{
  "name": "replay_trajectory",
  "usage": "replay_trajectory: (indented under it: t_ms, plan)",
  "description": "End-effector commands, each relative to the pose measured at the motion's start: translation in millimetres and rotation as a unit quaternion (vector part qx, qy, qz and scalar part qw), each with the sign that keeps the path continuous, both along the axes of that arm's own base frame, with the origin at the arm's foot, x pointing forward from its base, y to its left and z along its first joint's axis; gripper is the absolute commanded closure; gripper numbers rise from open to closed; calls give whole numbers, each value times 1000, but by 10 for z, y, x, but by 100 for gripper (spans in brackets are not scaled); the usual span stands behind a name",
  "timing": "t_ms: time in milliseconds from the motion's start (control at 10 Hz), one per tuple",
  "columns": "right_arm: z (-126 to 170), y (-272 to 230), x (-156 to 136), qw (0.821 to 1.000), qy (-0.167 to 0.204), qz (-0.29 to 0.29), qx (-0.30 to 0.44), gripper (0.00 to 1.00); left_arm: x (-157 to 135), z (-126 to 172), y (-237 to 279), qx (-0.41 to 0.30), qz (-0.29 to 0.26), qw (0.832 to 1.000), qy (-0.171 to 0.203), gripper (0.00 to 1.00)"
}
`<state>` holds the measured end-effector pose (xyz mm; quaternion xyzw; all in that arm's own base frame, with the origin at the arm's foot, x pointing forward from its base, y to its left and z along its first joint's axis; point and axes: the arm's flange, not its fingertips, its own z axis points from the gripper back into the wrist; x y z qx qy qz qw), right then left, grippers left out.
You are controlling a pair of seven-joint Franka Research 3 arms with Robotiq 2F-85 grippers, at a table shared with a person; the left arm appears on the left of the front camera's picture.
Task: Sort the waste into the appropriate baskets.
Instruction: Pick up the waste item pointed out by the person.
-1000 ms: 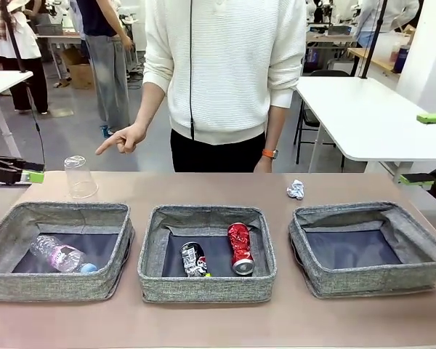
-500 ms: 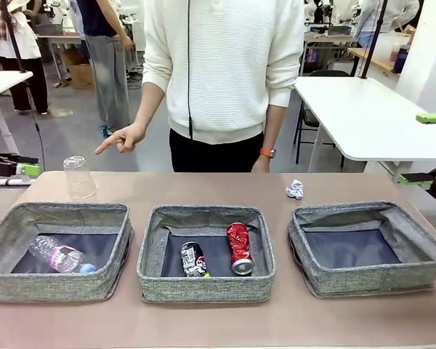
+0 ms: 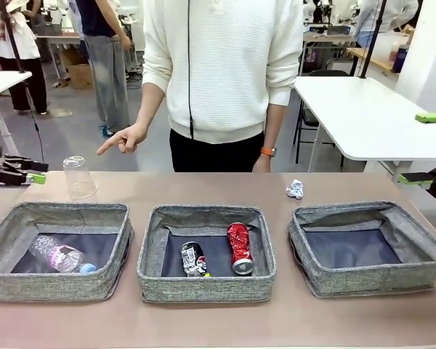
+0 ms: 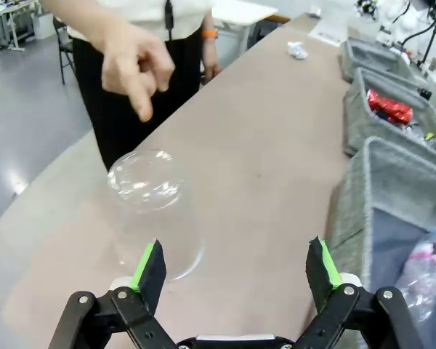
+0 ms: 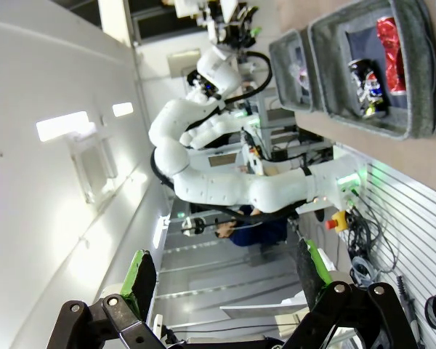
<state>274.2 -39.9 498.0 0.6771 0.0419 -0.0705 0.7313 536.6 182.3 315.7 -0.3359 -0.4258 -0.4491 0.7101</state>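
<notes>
A clear plastic cup stands upside down on the table behind the left basket. My left gripper is open, just left of the cup and apart from it. A person's hand points down at the cup. A plastic bottle lies in the left basket. The middle basket holds a red can and a dark can. The right basket holds nothing. A paper ball lies behind it. My right gripper hangs open at the right edge.
The person stands at the table's far edge, behind the middle basket. White tables and other people are farther back. Bare tabletop runs in front of the baskets and behind them.
My left gripper has shifted slightly at the left edge, ending a little nearer the cup. The cup, the baskets and the right arm have stayed put.
</notes>
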Motion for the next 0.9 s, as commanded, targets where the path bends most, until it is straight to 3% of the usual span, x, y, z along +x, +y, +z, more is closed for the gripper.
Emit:
replay_trajectory:
  t_ms: [0,400,800]
  plan:
    - [54,4,6,1000,-2,-3,8,0,147,-18,29,18,29,999,-41,0]
    - [54,4,6,1000,-2,-3,8,0,400,-274,-137,36,46,998,-21,0]
    - [54,4,6,1000,-2,-3,8,0,553,-398,-550,23,19,999,-13,0]
